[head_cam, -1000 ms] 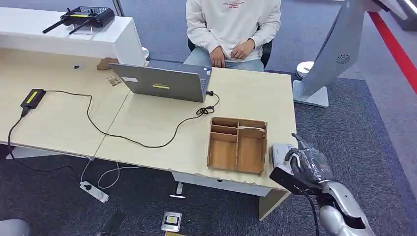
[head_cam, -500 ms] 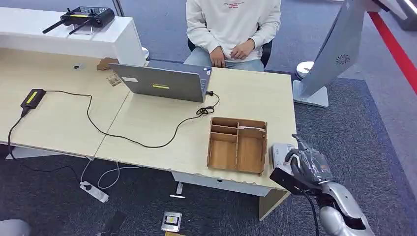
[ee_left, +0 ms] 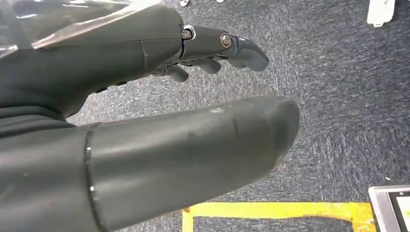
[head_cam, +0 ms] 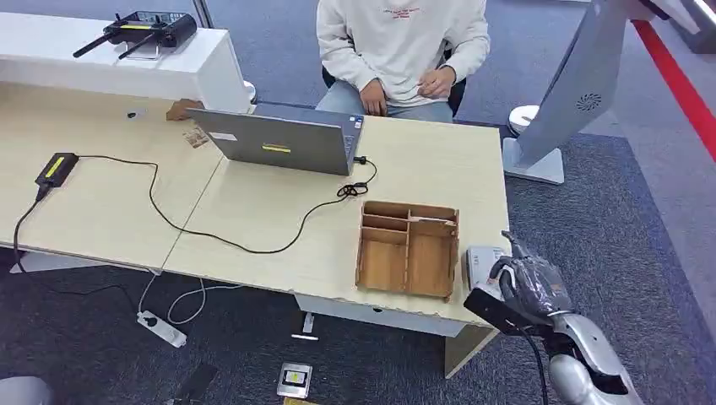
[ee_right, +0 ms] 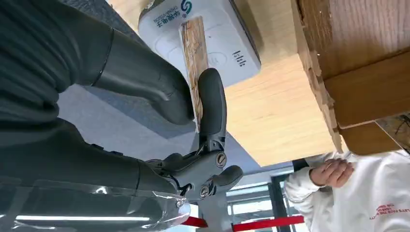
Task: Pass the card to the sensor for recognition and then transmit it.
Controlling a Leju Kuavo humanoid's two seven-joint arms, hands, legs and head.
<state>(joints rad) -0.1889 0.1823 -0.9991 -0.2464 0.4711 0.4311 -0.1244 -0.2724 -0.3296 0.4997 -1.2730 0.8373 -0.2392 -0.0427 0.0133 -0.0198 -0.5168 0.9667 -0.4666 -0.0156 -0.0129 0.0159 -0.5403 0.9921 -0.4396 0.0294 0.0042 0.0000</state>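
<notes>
The robot's right hand pinches one card between thumb and finger, holding it edge-on just over the single white sensor at the bench corner, beside one wooden tray. The left hand hangs over carpet, fingers apart, grasping nothing. One person sits behind one laptop.

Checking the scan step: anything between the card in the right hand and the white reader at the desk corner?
Nothing visible. The right hand pinches the card edge-on directly over the white reader, no object between them. The wooden organizer sits beside the reader, off that path.
</notes>
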